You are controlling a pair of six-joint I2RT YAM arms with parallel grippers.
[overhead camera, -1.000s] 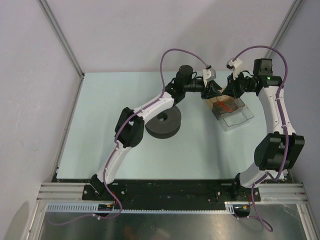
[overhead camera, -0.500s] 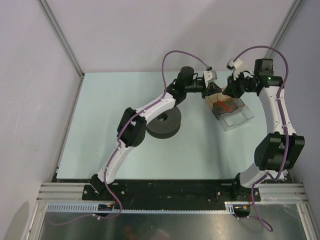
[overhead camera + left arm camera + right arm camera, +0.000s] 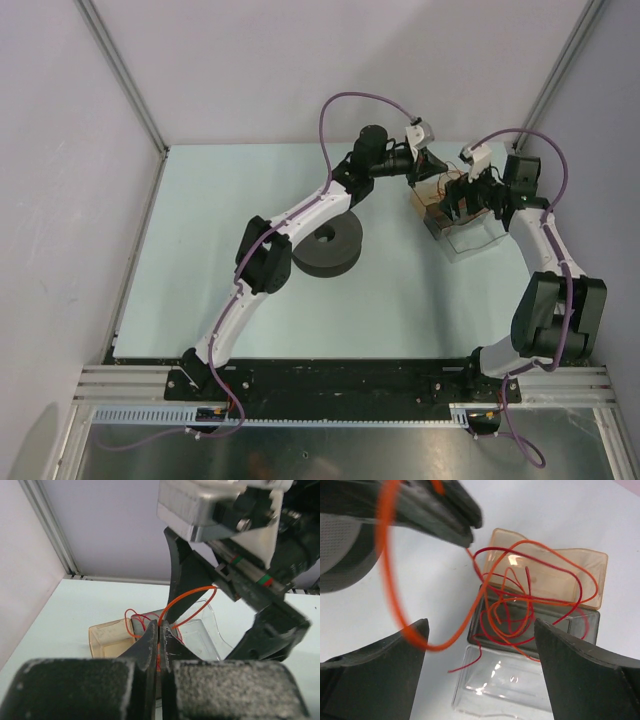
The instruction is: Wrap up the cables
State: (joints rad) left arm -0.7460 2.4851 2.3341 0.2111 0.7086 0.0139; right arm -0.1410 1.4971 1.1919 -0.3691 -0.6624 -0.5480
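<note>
The cables (image 3: 530, 595) are thin red and orange wires tangled over a row of small trays: amber (image 3: 592, 565), dark (image 3: 479, 630) and clear (image 3: 495, 687). My left gripper (image 3: 160, 630) is shut on one orange cable (image 3: 185, 596), which loops up from its tips. In the right wrist view the same cable (image 3: 390, 580) arcs from the left gripper (image 3: 462, 530) past my right gripper's left finger. My right gripper (image 3: 481, 627) is open above the trays, with the tangle lying between and beyond its fingers. From above, the left gripper (image 3: 430, 162) is just behind the right gripper (image 3: 455, 198).
A black ring-shaped roll (image 3: 327, 247) lies on the table left of the trays (image 3: 470, 235), under the left forearm. Frame posts and walls close in the back corners. The two grippers are very close to each other.
The left gripper has shut on the orange cable and risen toward the back. The right gripper has opened, let go and dropped nearer over the trays.
</note>
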